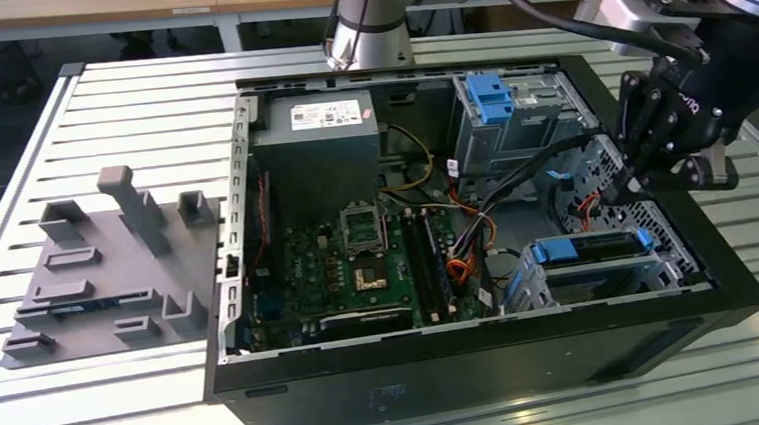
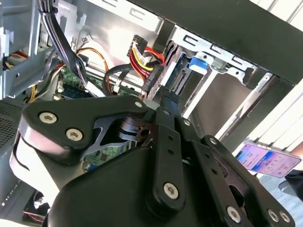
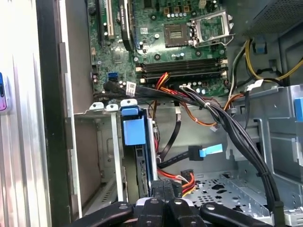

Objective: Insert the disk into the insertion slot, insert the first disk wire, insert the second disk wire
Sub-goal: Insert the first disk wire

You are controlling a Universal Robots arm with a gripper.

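Observation:
The disk (image 1: 594, 248), framed by its bright blue carrier, lies inside the insertion slot (image 1: 545, 289), a low silver cage at the case's near corner on the exterior view's right. In the first wrist view the disk (image 3: 132, 131) stands between the insertion slot's metal walls (image 3: 111, 142). My gripper (image 1: 615, 193) hangs just above the cage. In the second wrist view the gripper (image 2: 160, 97) is shut beside a black connector (image 2: 151, 78) with red, yellow and black wires, close to the disk's end (image 2: 198, 64). A second wire with a blue plug (image 3: 207, 151) lies loose beside the cage.
A taller grey cage with a blue tab (image 1: 492, 94) stands behind the gripper. A thick black cable bundle (image 3: 227, 127) crosses over the motherboard (image 1: 355, 254). The case's black side wall (image 1: 702, 240) is close to the cage. A grey fixture plate (image 1: 103, 272) lies outside the case.

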